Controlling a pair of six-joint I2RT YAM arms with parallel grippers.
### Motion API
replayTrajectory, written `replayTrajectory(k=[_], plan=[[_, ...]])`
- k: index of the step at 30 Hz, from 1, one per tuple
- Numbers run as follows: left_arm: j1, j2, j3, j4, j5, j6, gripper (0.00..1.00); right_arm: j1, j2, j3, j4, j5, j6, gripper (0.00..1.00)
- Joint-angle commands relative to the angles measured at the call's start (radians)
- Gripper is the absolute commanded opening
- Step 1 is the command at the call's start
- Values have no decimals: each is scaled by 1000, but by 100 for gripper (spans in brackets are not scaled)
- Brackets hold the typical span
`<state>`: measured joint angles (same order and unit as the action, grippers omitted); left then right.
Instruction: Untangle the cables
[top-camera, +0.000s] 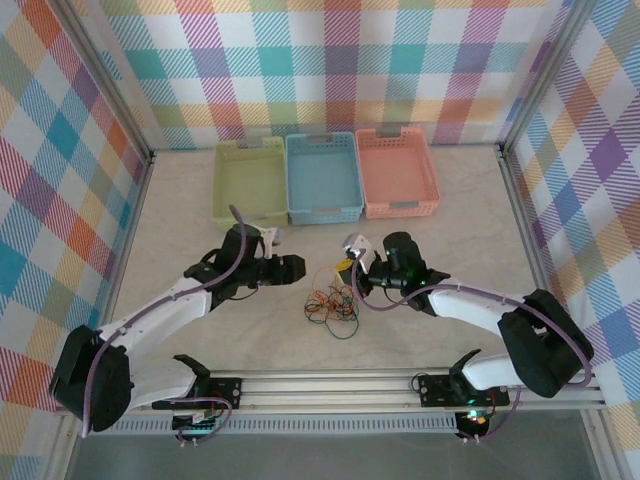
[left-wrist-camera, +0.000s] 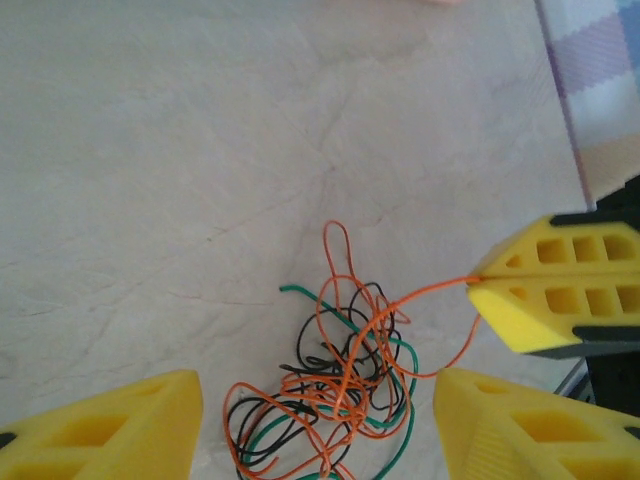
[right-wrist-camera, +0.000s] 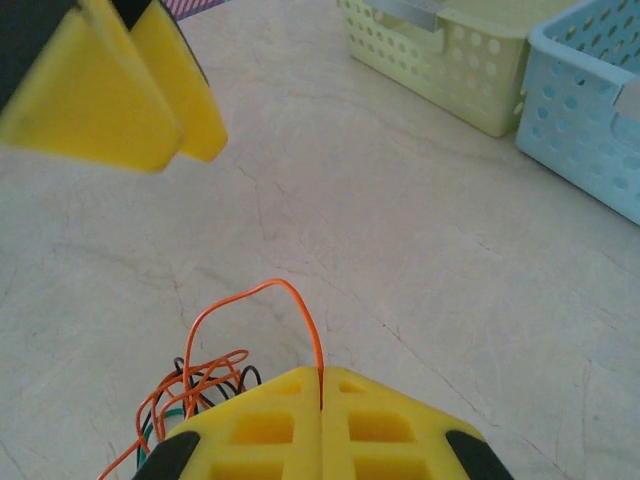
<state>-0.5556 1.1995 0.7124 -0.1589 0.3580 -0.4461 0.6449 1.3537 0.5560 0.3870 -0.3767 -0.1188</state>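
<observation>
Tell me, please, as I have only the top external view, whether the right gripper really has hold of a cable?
Observer: Yes, the right gripper is shut on the orange cable, pinched at its fingertips.
Operator: Is that cable free of the others?
Observer: No, it runs back into the tangle lying on the table.
Operator: And the left gripper?
Observer: The left gripper is open, held above the table to the left of the tangle.
</observation>
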Motion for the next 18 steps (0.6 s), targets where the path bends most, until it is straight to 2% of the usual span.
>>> replayTrajectory(k=[1, 6, 11, 15, 18], plan=[[-57, 50, 79, -38, -9, 84, 62, 6, 5, -8, 110, 14, 66, 0], [-147, 147, 172, -157, -137, 170, 62, 7, -3, -24, 122, 25, 77, 0], [-199, 260, 260, -231, -236, 204, 61, 7, -8, -39, 138, 30, 77, 0], [-214, 326, 324, -282, -336, 177, 59, 6, -10, -49, 152, 43, 83, 0], [-214, 335, 345, -262, -340, 146, 58, 6, -9, -50, 157, 38, 84, 0]])
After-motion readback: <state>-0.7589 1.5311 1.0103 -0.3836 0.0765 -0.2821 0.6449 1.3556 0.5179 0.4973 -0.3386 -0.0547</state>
